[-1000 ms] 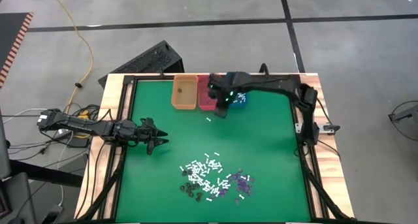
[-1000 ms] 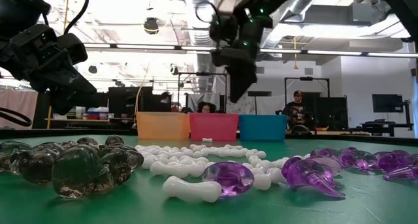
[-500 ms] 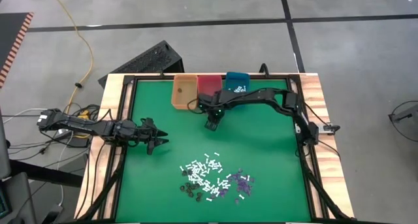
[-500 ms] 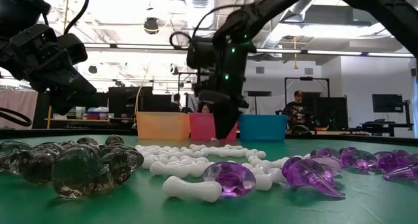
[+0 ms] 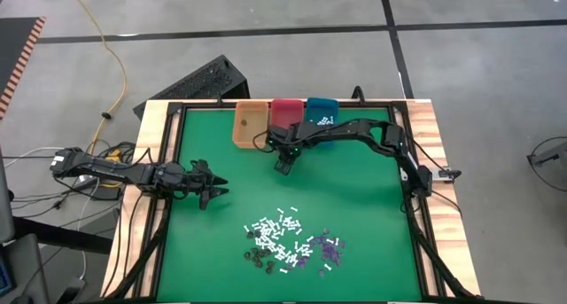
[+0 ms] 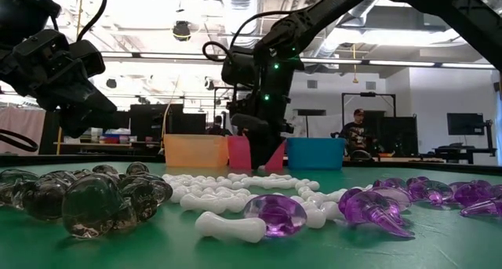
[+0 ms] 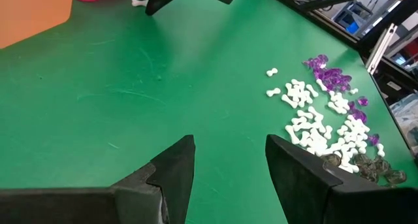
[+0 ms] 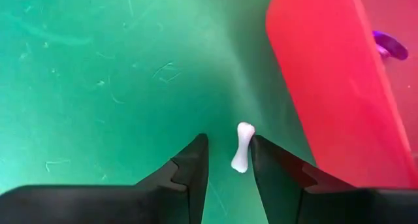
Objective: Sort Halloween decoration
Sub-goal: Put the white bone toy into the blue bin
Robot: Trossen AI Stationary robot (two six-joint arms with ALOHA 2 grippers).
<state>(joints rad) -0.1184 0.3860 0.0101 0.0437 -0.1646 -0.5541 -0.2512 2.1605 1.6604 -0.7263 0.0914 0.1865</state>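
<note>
From the high view, most of the work is left. The heap of Halloween decoration (image 5: 288, 244) lies on the near part of the green tabletop (image 5: 354, 198), well apart from the orange bin (image 5: 249, 125), the pink bin (image 5: 285, 112) and the teal bin (image 5: 321, 111). Only some white pieces show in the teal bin. The left tool (image 5: 213, 187) waits over the left side, its fingers spread and empty. The right tool (image 5: 283, 167) is low, just in front of the pink bin.

The low view shows white bones, purple bits and dark clear bits in loose groups in front (dark bits left, bones in the middle, purple mostly right).

In the left wrist view the same heap (image 7: 326, 119) lies far ahead of the released fingers.

In the right wrist view one stray white bone (image 8: 241, 156) lies on the tabletop just beside the pink bin, between the half-open fingers (image 8: 189, 168), which do not pinch it yet. One purple piece (image 8: 390, 45) is inside the pink bin.
</note>
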